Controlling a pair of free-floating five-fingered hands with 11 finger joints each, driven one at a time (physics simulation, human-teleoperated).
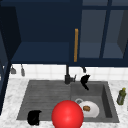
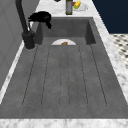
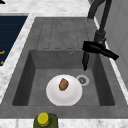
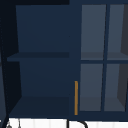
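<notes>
My right hand (image 1: 85, 81) hovers over the back left corner of the sink basin (image 1: 107, 100), just right of the black faucet (image 1: 67, 77). It is open, with fingers hanging down (image 3: 85, 61), and holds nothing. The same hand (image 2: 41, 18) shows beside the faucet (image 2: 26, 30) in the left side view. Below it, a white plate (image 3: 64, 91) lies on the basin floor with a small brown piece of food (image 3: 63, 84) on it. My left hand (image 1: 33, 117) floats at the front left edge of the drainboard, open and holding nothing. A large red ball (image 1: 67, 115) sits at the front middle.
An olive-green bottle (image 1: 121, 96) with a yellow cap (image 3: 43, 118) stands on the marble counter right of the sink. The drain (image 3: 82, 80) lies beside the plate. Above, a dark blue wall cabinet stands open, with an orange handle (image 4: 76, 97) on its door edge.
</notes>
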